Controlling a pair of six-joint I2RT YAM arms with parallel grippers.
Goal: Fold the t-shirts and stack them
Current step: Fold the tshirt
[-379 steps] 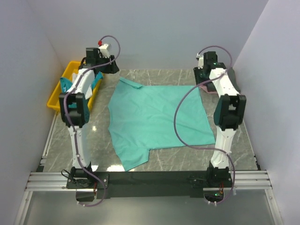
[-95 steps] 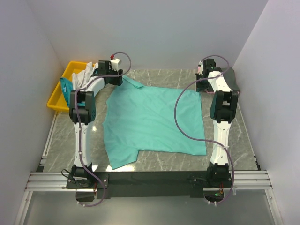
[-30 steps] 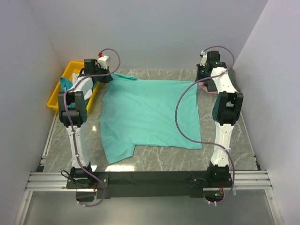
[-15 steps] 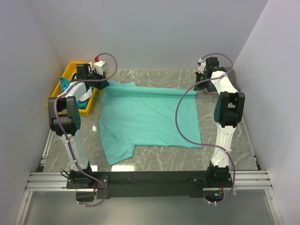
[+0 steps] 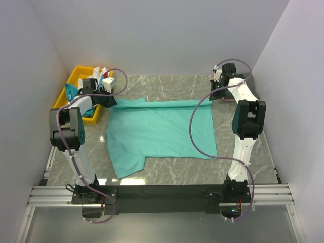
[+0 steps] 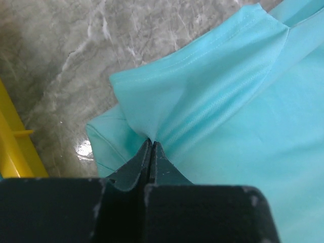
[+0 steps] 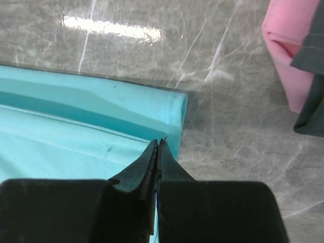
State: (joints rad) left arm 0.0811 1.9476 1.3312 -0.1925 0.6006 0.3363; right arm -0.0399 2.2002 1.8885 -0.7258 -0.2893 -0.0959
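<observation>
Looking down from the top camera, I see the sea-green t-shirt (image 5: pixel 157 129) spread out in the middle of the marble table (image 5: pixel 167 174). One short sleeve pokes out at about 7 o'clock. Along the far side, at 12 o'clock, the cloth lies doubled over in a thin strip.

My left gripper (image 6: pixel 151 143) is at about 10 o'clock of the shirt. Its two fingers are pinched tight on the far left corner, and the cloth bunches into wrinkles right where they bite. My right gripper (image 7: pixel 158 143) is at about 2 o'clock. Its fingers are pressed together too, on the far right corner, just beside the stitched edge.

At the far left, at 10 o'clock, the yellow bin (image 5: pixel 76 75) sits just past my left gripper. I can see teal cloth (image 5: pixel 71 90) in it.

In the right wrist camera, a pink shirt (image 7: pixel 283 45) lies at 2 o'clock, apart from the green one. A dark grey shirt (image 7: pixel 310 96) lies partly over it.
</observation>
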